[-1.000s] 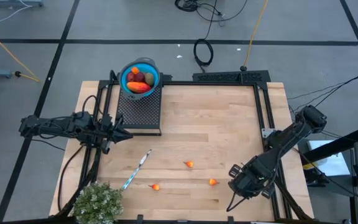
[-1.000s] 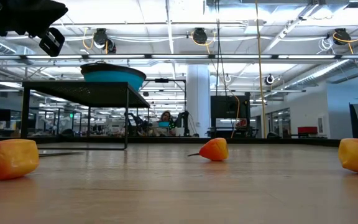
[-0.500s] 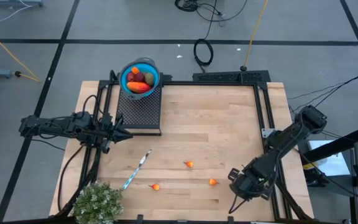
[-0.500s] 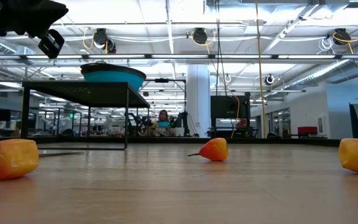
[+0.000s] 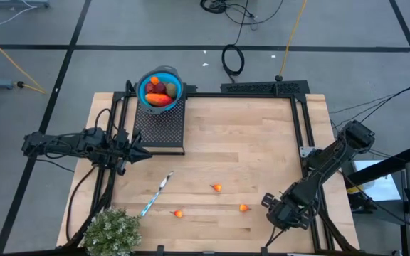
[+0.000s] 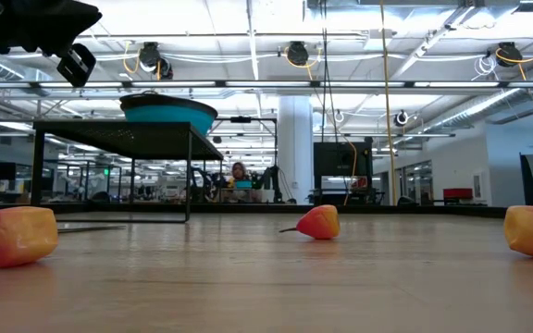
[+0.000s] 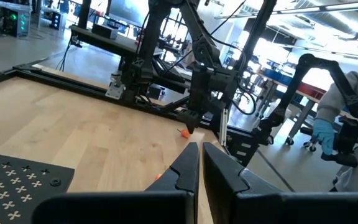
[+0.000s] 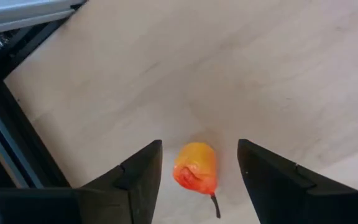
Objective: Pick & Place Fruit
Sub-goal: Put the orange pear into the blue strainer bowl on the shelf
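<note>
Approach step: right end effector (image 8: 197,171), fingers spread wide, is straddling a small orange-red toy fruit (image 8: 196,166) lying at the wooden tabletop's (image 5: 248,142) five o'clock; closing and lifting seem due next.

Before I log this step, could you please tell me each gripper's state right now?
Left gripper: shut, holding nothing.
Right gripper: open, holding nothing, fingers either side of a small orange fruit.

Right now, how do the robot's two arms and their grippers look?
Both arms are dark, jointed and slim, with black cables running along them. The left gripper has two flat, tapered dark fingers. The right gripper has two broad, dark, wedge-shaped fingers. No markings are visible.
</note>
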